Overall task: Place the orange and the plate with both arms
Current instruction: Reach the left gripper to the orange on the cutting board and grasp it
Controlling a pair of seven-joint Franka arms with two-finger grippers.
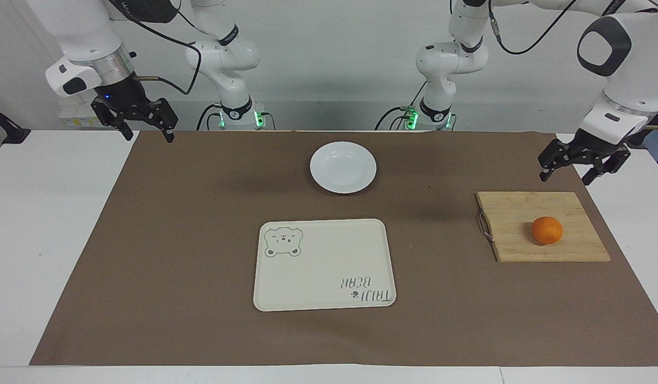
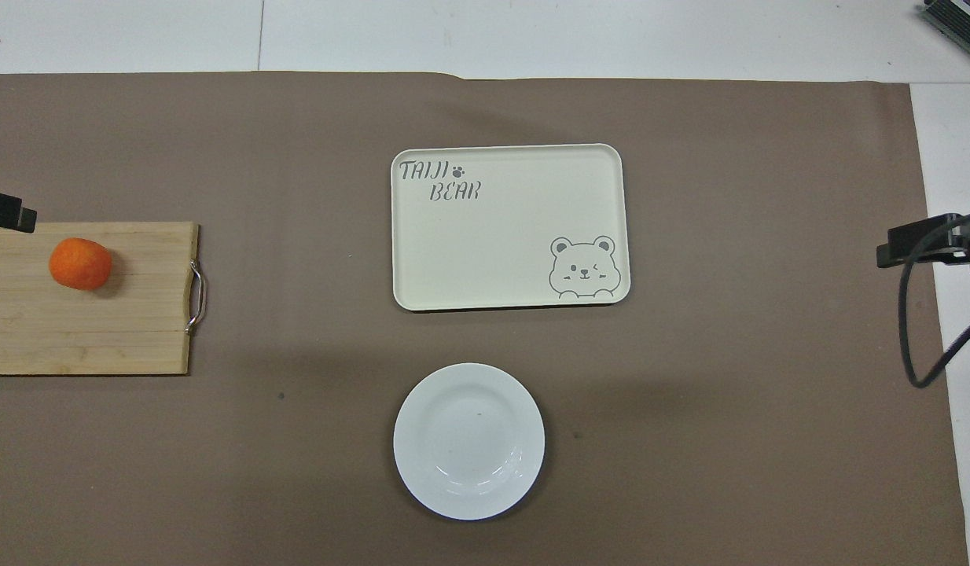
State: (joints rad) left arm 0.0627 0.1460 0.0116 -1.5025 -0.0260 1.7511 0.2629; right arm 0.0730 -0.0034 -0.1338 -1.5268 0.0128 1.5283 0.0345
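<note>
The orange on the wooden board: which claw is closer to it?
Left. The left claw hangs open high above the robots' edge of the board holding the orange. The right claw waits open at the table's other end.

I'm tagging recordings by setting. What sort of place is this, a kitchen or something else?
Most likely a robotics lab staged as a kitchen: a white table under a brown mat, with a plate, a bear tray and an orange on a cutting board.

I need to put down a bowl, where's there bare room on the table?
The cream rectangular bear tray is bare. So is the brown mat between the tray and the right arm's end, and the white round plate. The bamboo cutting board is partly taken by the small orange fruit.
</note>
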